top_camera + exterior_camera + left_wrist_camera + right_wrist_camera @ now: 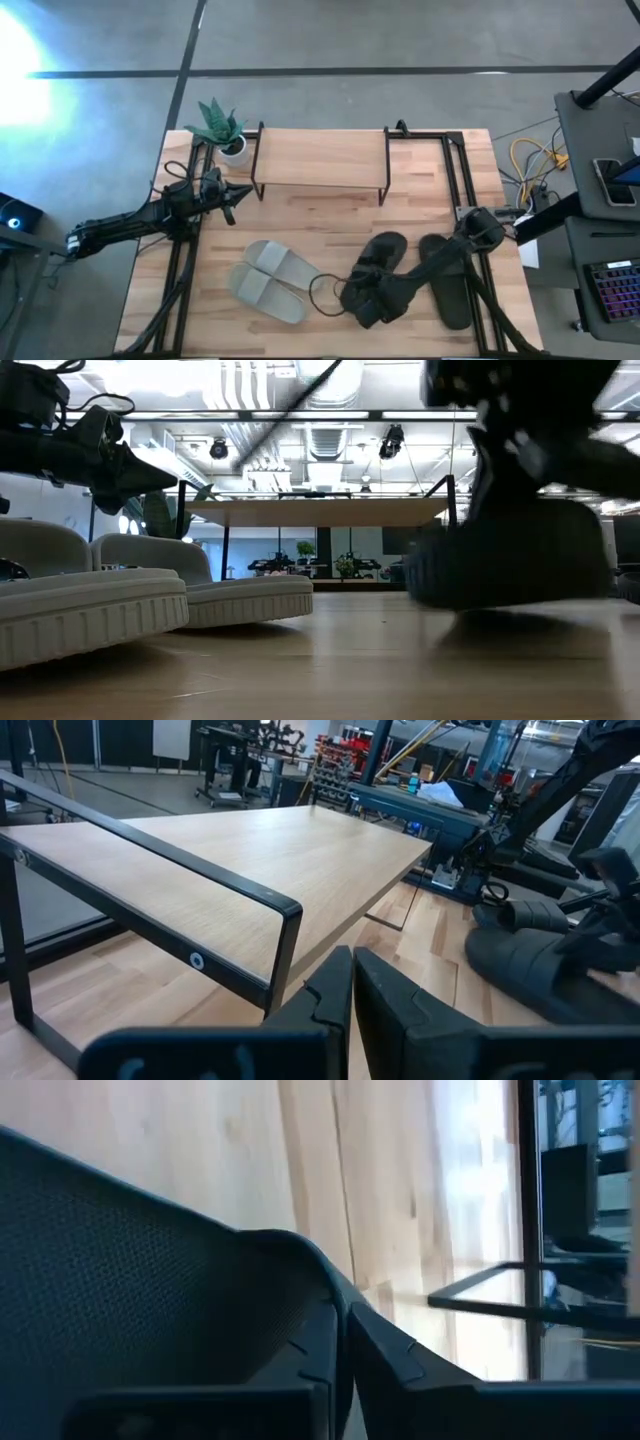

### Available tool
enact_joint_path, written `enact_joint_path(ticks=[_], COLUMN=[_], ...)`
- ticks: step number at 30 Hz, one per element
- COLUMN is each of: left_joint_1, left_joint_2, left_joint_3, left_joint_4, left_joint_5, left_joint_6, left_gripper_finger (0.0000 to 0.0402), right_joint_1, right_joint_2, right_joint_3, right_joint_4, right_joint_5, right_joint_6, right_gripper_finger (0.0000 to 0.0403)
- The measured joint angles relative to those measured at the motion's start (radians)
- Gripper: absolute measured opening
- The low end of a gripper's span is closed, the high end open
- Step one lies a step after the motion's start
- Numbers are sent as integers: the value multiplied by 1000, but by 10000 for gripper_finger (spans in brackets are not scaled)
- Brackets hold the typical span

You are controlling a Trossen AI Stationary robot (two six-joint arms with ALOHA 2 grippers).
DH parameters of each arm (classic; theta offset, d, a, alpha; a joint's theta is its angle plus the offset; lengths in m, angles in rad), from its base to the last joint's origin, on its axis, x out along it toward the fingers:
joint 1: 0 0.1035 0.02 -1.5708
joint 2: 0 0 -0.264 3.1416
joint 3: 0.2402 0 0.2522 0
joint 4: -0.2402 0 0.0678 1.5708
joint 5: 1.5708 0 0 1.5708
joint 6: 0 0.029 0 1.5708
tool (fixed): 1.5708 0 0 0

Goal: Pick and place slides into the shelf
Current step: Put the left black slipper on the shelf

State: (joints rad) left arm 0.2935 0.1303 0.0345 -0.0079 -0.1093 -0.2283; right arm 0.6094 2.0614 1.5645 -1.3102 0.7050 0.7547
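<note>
Right hand (372, 296) grips black slide (378, 268) | wooden table (330, 225) | workshop behind

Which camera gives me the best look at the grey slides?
The high view: both grey slides lie side by side, fully visible. The low view shows only their side edges, close up. Neither wrist view shows them.

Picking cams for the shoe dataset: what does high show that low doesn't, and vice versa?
Only high: the plant's pot by the shelf's left end, the second black slide off to the right, the whole table, and that the right gripper is at the middle black slide.

Only low: the open space under the shelf, the slides' sole edges, the room behind.

Both: the grey pair side by side, the left gripper near the shelf's left end, nothing on the shelf top.
</note>
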Motion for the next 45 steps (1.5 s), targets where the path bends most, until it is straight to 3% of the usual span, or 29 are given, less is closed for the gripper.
enact_joint_path(ticks=[8,14,21,23,26,34,38,45], left_joint_1=[0,0,0,0,0,0,0,0], left_joint_2=[0,0,-1,0,-1,0,0,-1], left_joint_3=[0,0,0,0,0,0,0,0], left_joint_4=[-3,-1,-2,0,-1,-1,-1,-1], left_joint_5=[0,0,0,0,0,0,0,0], left_joint_6=[0,0,0,0,0,0,0,0], left_gripper_finger=[0,0,0,0,0,0,0,0], right_joint_1=[-6,-47,-200,-251,-336,-580,-680,-796], right_joint_2=[-63,-87,-86,-85,-85,-84,-84,-82], right_joint_3=[249,505,623,622,607,514,471,393], right_joint_4=[-101,-82,-23,37,149,525,642,743], right_joint_5=[172,353,350,334,222,4,-67,-135], right_joint_6=[-131,-507,-885,-1022,-1230,-1624,-1745,-1801], right_gripper_finger=[10,10,12,12,12,13,13,13])
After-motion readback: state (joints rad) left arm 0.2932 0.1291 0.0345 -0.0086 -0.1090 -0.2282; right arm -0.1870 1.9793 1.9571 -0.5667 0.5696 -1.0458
